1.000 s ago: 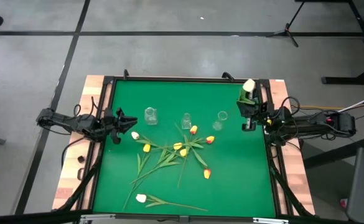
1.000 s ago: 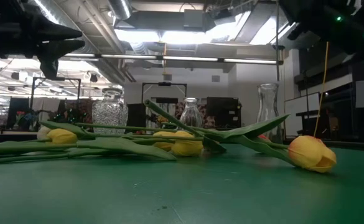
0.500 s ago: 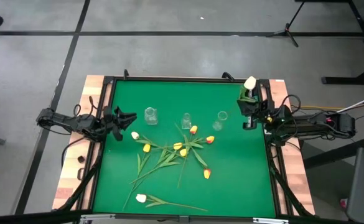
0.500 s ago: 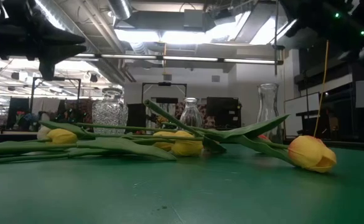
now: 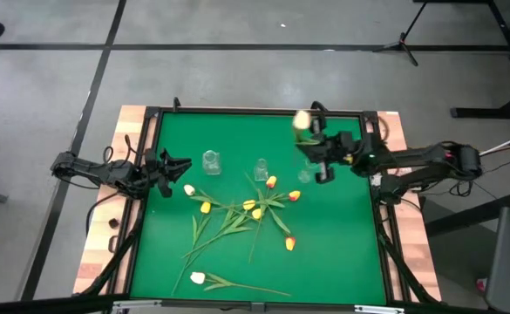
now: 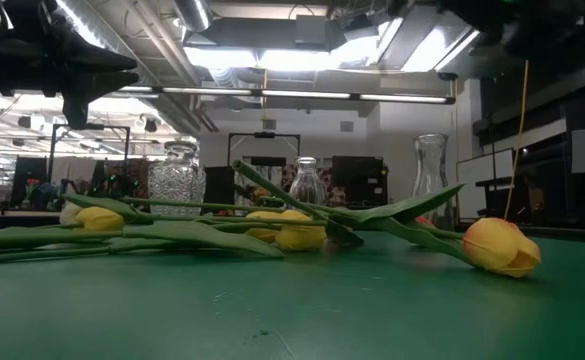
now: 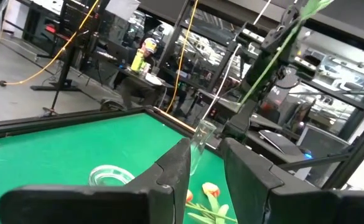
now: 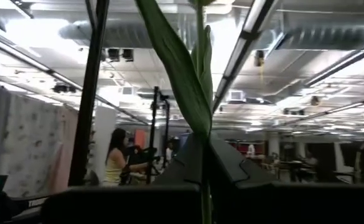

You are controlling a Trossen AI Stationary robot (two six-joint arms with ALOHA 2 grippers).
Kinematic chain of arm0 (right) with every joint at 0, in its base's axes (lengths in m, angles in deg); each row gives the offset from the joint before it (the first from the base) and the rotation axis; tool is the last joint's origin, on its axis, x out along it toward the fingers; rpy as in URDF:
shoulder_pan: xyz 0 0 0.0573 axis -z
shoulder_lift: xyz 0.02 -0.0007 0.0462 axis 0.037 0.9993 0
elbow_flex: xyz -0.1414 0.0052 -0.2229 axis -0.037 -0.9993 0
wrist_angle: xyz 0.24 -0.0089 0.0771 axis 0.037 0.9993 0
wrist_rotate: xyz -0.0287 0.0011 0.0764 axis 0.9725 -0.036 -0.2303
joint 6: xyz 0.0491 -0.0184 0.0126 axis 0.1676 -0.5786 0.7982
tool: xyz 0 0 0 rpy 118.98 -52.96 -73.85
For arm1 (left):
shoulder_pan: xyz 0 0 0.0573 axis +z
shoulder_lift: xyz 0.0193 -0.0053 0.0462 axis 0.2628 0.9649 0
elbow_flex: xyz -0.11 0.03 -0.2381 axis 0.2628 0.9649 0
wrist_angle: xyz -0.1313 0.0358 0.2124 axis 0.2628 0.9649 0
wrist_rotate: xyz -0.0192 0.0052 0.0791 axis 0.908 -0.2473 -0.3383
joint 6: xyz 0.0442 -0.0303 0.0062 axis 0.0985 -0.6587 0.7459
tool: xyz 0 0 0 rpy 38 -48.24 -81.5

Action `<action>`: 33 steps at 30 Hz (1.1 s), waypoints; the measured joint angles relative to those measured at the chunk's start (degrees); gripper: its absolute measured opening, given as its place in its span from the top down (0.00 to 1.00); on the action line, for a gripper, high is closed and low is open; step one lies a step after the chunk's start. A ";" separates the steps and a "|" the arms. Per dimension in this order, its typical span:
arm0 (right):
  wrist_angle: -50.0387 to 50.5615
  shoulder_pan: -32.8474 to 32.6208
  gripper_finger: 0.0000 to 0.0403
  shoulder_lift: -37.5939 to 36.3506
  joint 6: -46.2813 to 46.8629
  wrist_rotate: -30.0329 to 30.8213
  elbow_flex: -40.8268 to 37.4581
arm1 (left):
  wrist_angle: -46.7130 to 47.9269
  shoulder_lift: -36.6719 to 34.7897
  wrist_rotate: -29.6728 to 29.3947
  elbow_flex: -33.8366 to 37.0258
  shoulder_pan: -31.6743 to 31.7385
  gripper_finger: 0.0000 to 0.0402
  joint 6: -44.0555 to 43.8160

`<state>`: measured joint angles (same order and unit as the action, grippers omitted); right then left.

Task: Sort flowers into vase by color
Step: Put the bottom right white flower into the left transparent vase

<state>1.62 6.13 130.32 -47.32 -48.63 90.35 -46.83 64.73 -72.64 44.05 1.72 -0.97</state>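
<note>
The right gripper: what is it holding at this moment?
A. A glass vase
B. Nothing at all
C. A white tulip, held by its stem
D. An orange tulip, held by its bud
C: the right gripper is shut on the stem of a white tulip, raised above the table near the right glass vase.

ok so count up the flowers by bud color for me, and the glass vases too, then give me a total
White tulips: 3, two on the mat, one held up by the right gripper
Yellow tulips: 3
Orange-yellow tulips: 3
Glass vases: 3
Total: 12 things, 9 of them flowers
</note>
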 joint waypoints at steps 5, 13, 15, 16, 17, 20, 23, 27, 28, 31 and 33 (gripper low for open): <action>-5.56 -1.04 0.99 10.90 0.71 -2.41 6.89 | -0.02 -0.02 0.55 -0.02 -0.01 0.77 -0.92; -9.87 -1.55 0.99 24.79 3.58 -4.52 19.05 | -0.05 -0.02 0.07 0.00 -0.01 0.77 -4.31; -9.81 -1.55 0.99 27.95 4.99 -6.88 22.87 | -0.06 -0.01 0.07 0.00 -0.01 0.77 -4.73; -9.48 -1.55 0.99 29.11 5.90 -7.95 24.42 | -0.11 -0.02 0.05 -0.01 -0.01 0.77 -5.03; -9.43 -1.56 0.99 30.38 6.43 -8.74 26.12 | -0.28 -0.01 -0.03 0.00 -0.01 0.77 -5.37; -8.30 -1.86 0.99 33.04 7.88 -9.66 29.54 | -2.97 -0.01 -0.81 -0.01 0.00 0.77 -5.27; -7.57 -1.90 0.99 35.11 8.26 -10.16 31.61 | -4.77 -0.02 -0.74 0.00 -0.01 0.77 -5.35; -7.11 -1.90 0.99 35.79 9.11 -10.29 32.27 | -4.70 0.02 0.10 -0.02 -0.01 0.77 -3.40; -6.60 -1.90 0.99 35.81 9.11 -10.29 32.27 | -4.71 0.05 0.23 0.00 -0.01 0.77 -3.04; -5.88 -1.87 0.99 35.88 8.60 -10.31 32.27 | -4.88 0.09 2.26 -0.01 -0.01 0.76 -1.15; -5.92 -1.52 0.99 35.88 7.56 -9.62 32.28 | -5.29 0.09 3.98 -0.22 -0.01 0.74 0.08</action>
<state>-4.30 4.61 166.20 -39.75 -58.25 122.62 -52.12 64.83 -68.66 43.83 1.72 -0.90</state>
